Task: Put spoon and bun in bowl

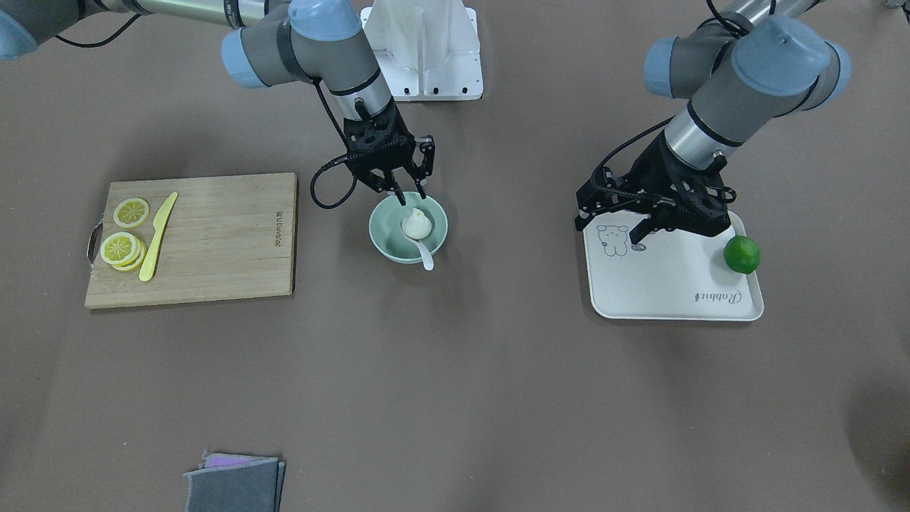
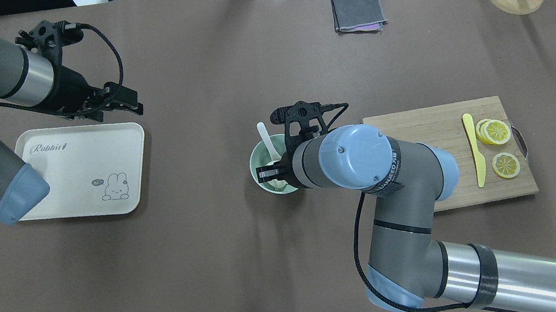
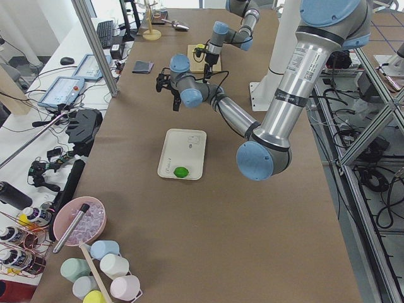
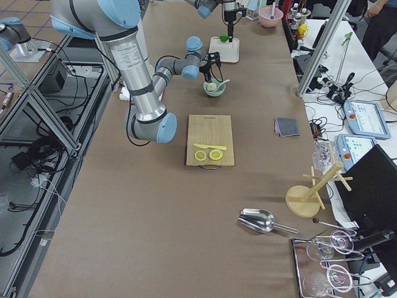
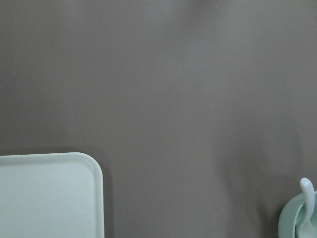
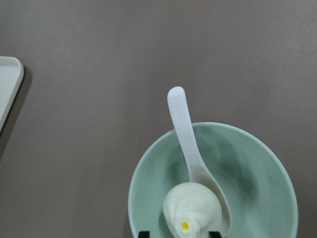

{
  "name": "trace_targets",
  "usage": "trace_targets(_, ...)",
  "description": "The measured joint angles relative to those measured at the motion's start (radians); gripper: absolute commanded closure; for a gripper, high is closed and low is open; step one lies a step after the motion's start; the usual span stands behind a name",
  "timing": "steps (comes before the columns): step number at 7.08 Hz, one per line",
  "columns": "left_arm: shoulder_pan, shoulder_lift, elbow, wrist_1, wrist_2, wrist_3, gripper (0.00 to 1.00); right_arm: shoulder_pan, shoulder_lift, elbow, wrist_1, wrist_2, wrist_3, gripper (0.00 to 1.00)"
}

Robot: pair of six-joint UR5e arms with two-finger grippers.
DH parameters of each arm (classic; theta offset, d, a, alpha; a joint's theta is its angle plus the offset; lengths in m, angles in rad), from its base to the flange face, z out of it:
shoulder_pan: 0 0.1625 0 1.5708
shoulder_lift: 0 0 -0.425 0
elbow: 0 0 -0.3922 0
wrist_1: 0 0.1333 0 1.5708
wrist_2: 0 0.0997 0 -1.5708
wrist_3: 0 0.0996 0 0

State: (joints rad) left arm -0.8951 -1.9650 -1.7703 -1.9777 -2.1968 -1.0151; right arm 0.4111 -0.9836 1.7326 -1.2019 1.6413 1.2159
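The pale mint-green bowl point(image 1: 389, 238) stands mid-table. The white bun point(image 1: 416, 225) lies inside it, yellow dot up point(image 6: 184, 225). The white spoon point(image 1: 426, 257) lies in the bowl beside the bun, its handle point(image 6: 179, 114) sticking out over the rim point(image 2: 265, 136). My right gripper point(image 1: 411, 195) is open just above the bun, and its fingertips point(image 6: 144, 233) show at either side of the bun. My left gripper point(image 1: 608, 229) is open and empty over the back corner of the white tray point(image 1: 668, 284).
A green lime point(image 1: 741, 254) sits on the tray's edge. A wooden cutting board point(image 1: 213, 242) with lemon slices point(image 1: 122, 247) and a yellow knife point(image 1: 158, 236) lies to my right of the bowl. A grey folded cloth point(image 2: 357, 11) lies at the far edge.
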Motion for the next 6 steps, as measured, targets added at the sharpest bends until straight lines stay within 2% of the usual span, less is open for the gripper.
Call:
trace_targets(2,-0.009,0.011,0.001,0.006,-0.004,0.007,0.02,0.044,-0.027,0.016,-0.026,0.028,-0.004,0.00)
trace_targets(4,-0.063,0.117,-0.010,0.011,-0.015,0.156,0.02,0.192,-0.126,0.081,-0.086,0.195,-0.107,0.00)
trace_targets(6,-0.202,0.274,-0.022,0.011,-0.085,0.453,0.02,0.398,-0.270,0.118,-0.096,0.414,-0.325,0.00)
